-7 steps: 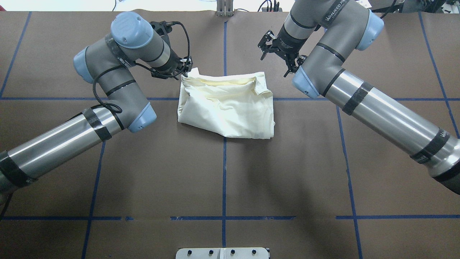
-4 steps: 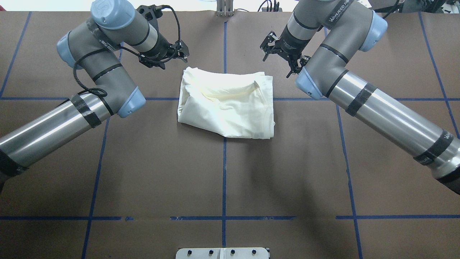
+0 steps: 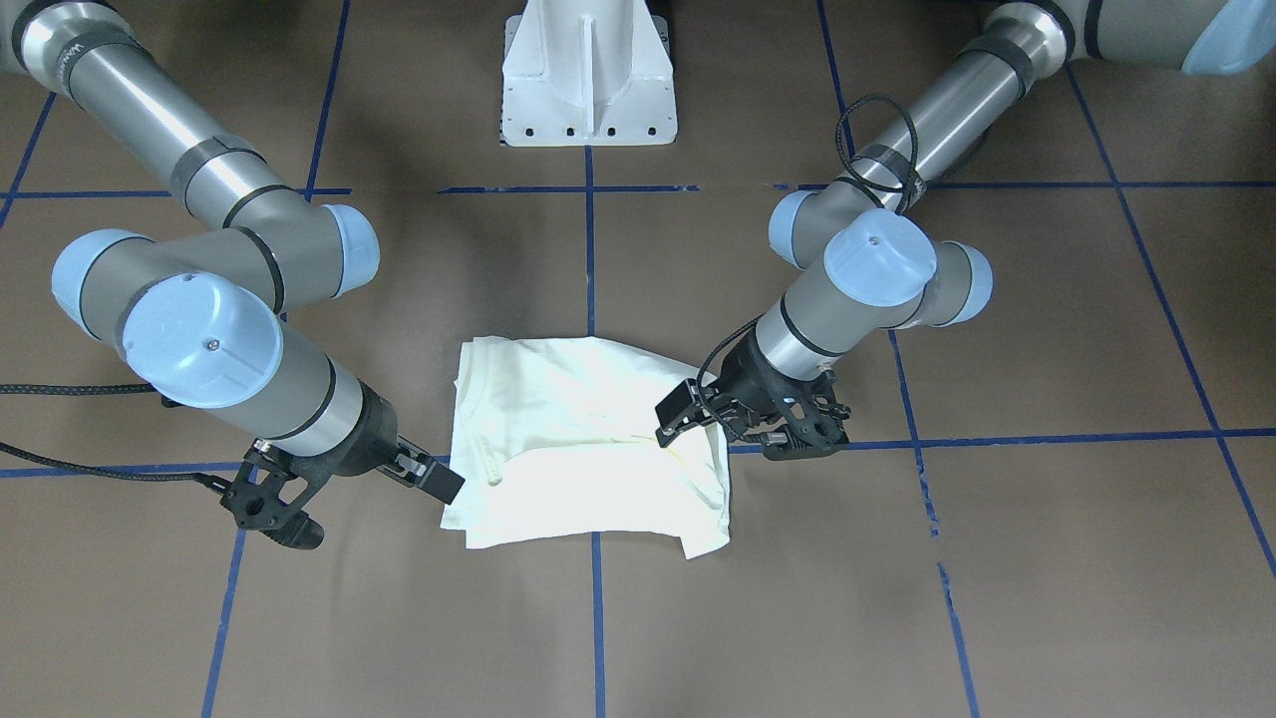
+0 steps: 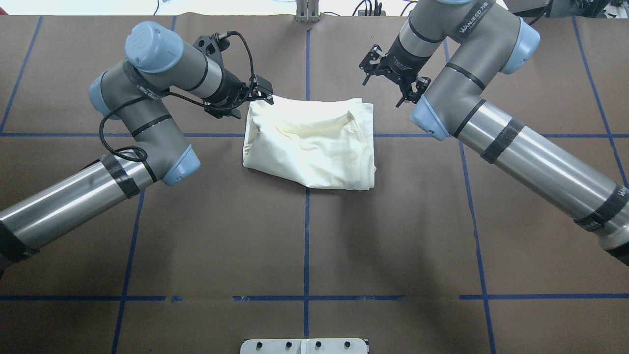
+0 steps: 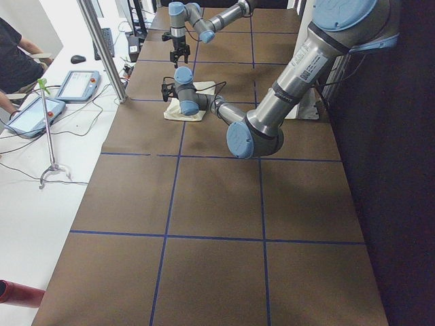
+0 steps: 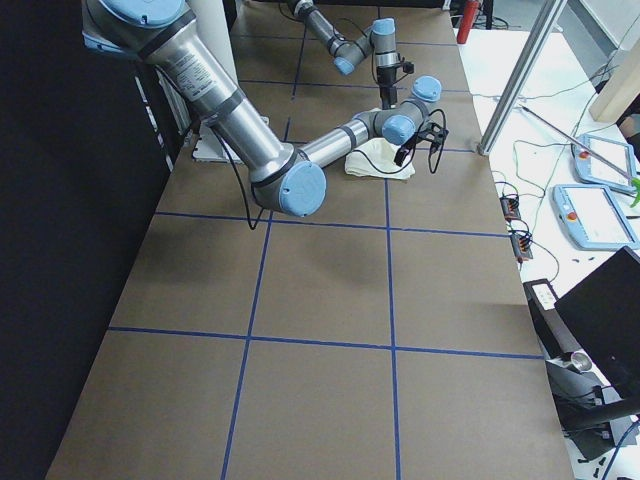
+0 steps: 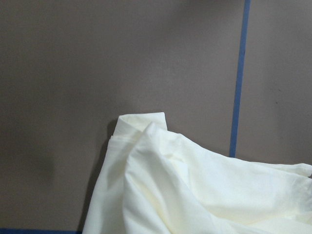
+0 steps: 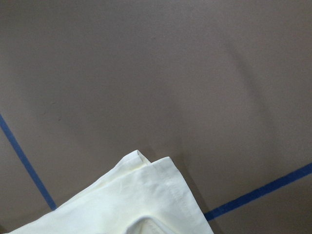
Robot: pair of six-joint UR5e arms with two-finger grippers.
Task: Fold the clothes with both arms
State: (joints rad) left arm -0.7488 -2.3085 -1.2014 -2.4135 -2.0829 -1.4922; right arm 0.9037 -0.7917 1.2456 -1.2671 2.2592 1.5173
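The folded shirt (image 4: 309, 147) lies plain side up on the far half of the surface (image 4: 221, 226), straddling the centre blue line (image 4: 306, 236). It makes a rough rectangle, slightly longer left to right than near to far. What looks like the neckband sits by its right edge, and a loose fold gapes along the far edge. The left tool (image 4: 263, 91) is at the far-left corner and overlaps it in the overhead view, so the cloth runs right and near from it. Its jaws are apart, not pinching cloth; its wrist view shows only the corner lying flat. The right tool (image 4: 388, 73) hangs beyond the far-right corner, apart from the cloth in the overhead view, and its jaws are also apart. The left arm is nearer the shirt. A next fold would likely draw the far edge nearward, across the short axis.
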